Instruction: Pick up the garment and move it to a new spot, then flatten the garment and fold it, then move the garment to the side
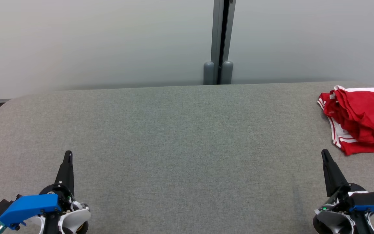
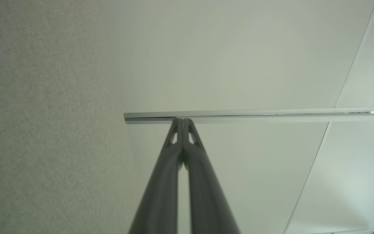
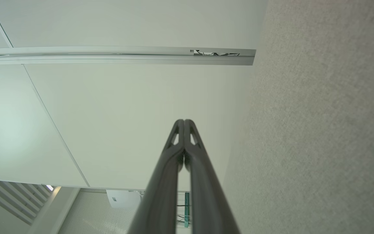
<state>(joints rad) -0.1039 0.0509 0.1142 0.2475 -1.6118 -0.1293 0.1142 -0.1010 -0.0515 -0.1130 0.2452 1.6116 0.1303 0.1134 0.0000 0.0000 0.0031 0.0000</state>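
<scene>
Head view: red garment [image 1: 362, 120] lies crumpled at the far right of the bench [image 1: 174, 130], near the right end effector [image 1: 325, 153], far from the left end effector [image 1: 68, 154], both clenched empty; pinching one loose layer could drag it off the edge.

garment [image 1: 362, 122]: red, white stripes and trim | table [image 1: 174, 130]: grey fabric | wall [image 1: 93, 42]: pale grey | gripper mounts: blue

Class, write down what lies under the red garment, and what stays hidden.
The red garment lies crumpled on the grey fabric surface, which shows around its visible edges. What is directly beneath is covered by its folds, and its right side runs out of frame.
</scene>
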